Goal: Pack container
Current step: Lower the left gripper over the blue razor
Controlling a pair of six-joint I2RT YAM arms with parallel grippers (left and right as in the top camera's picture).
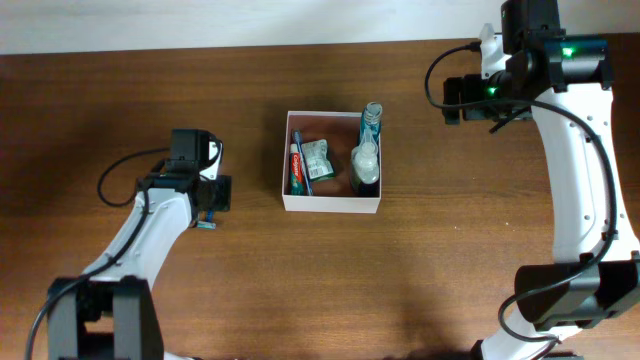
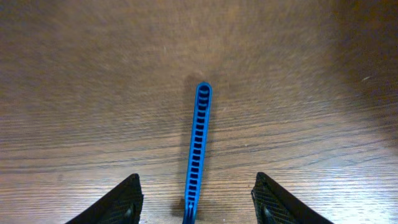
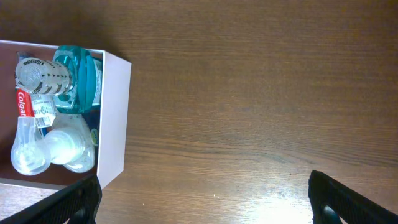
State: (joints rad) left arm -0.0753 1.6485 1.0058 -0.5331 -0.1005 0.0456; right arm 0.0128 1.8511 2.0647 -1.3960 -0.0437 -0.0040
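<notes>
Closest to the lens on the left wrist cam is my left gripper (image 2: pixel 196 202). Its two dark fingers (image 2: pixel 118 202) are spread partway, one on each side of a blue ribbed handle (image 2: pixel 198 149) that's lying flat on the wooden table (image 1: pixel 450 260). Neither finger touches it, and the handle points to 12 o'clock in that view. I can't tell what kind of tool it is, since its lower end runs off the bottom edge.

The right gripper (image 3: pixel 205 205) is wide open, with nothing between the fingers but bare wood.

The container (image 1: pixel 332 203) sits mid-table on the overhead. It's well apart from both grippers, at roughly 2 o'clock from the left one and about 8 o'clock from the right one. On the right wrist cam its white wall (image 3: pixel 115 112) shows at around 10 o'clock from the gripper.

Inside the container, a red toothpaste tube (image 1: pixel 296 165) lies along the 9 o'clock wall. A small green-and-white packet (image 1: pixel 320 158) is just beside it, and a clear bottle (image 1: pixel 368 150) with teal liquid lies along the 3 o'clock wall. Its neck pokes past the rim at 12 o'clock.
</notes>
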